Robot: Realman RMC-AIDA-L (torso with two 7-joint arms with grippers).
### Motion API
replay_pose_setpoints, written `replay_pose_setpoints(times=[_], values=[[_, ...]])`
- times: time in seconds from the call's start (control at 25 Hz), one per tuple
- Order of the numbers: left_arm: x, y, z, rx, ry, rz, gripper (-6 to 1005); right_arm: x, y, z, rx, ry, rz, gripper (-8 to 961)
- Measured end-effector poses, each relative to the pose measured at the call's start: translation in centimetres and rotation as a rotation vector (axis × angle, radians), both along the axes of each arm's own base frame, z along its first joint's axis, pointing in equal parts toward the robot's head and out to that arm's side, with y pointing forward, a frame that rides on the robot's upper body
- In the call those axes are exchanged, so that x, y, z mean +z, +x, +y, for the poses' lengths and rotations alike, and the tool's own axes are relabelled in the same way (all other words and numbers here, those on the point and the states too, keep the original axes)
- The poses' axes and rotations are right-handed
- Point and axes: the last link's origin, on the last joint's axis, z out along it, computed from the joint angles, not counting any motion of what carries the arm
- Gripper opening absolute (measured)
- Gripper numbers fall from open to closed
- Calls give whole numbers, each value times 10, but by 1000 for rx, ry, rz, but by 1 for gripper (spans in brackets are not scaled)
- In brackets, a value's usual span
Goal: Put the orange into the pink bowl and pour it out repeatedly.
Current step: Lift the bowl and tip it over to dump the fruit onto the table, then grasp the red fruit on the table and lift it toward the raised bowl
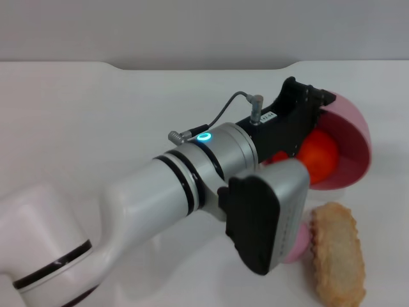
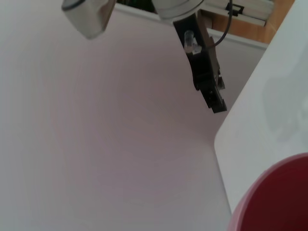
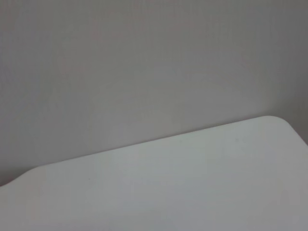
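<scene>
My left arm reaches across the table in the head view. Its gripper point(image 1: 315, 110) is shut on the rim of the pink bowl point(image 1: 350, 146), which it holds tipped on its side with the mouth facing the arm. The orange point(image 1: 318, 157) toy lies inside the tipped bowl, low against its wall, partly hidden by the gripper. A piece of the bowl's rim point(image 2: 276, 202) fills a corner of the left wrist view. My right gripper point(image 2: 210, 91) hangs off beyond the table's edge, seen only in the left wrist view.
A beige, bread-like toy point(image 1: 337, 256) lies near the front right of the white table point(image 1: 96, 128). A pink fruit point(image 1: 298, 246) sits beside it, mostly hidden behind my left wrist. The right wrist view holds only the table's edge point(image 3: 159, 139) and a wall.
</scene>
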Motion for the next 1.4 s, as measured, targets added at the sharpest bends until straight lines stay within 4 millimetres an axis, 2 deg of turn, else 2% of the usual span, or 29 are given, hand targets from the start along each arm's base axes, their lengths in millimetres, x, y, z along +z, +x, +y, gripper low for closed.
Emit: replay_pose_setpoints(times=[0.44, 0.56, 0.72, 0.84, 0.88, 0.92, 1.0, 1.28, 1.4], values=[[0, -6, -3, -117, 45, 5, 42, -7, -2, 1, 6, -32, 2, 542], [0, -9, -2, -122, 53, 16, 42, -7, -2, 2, 7, -33, 2, 542], [3, -5, 1, -50, 31, -54, 42, -9, -4, 2, 13, -40, 4, 542], [23, 8, 18, 191, -27, -270, 42, -15, -7, 3, 22, -57, 4, 542], [23, 8, 18, 191, -27, -270, 42, -17, -8, 3, 26, -65, 3, 542], [35, 12, 28, 301, -49, -340, 42, -20, -10, 4, 33, -77, 0, 542], [43, 12, 34, 370, -65, -382, 42, -26, -13, 6, 47, -99, -5, 542], [96, 4, 70, 803, -186, -622, 42, -48, -31, 10, 103, -172, -10, 542], [108, -4, 80, 952, -211, -656, 42, -61, -43, 13, 141, -215, -15, 543]])
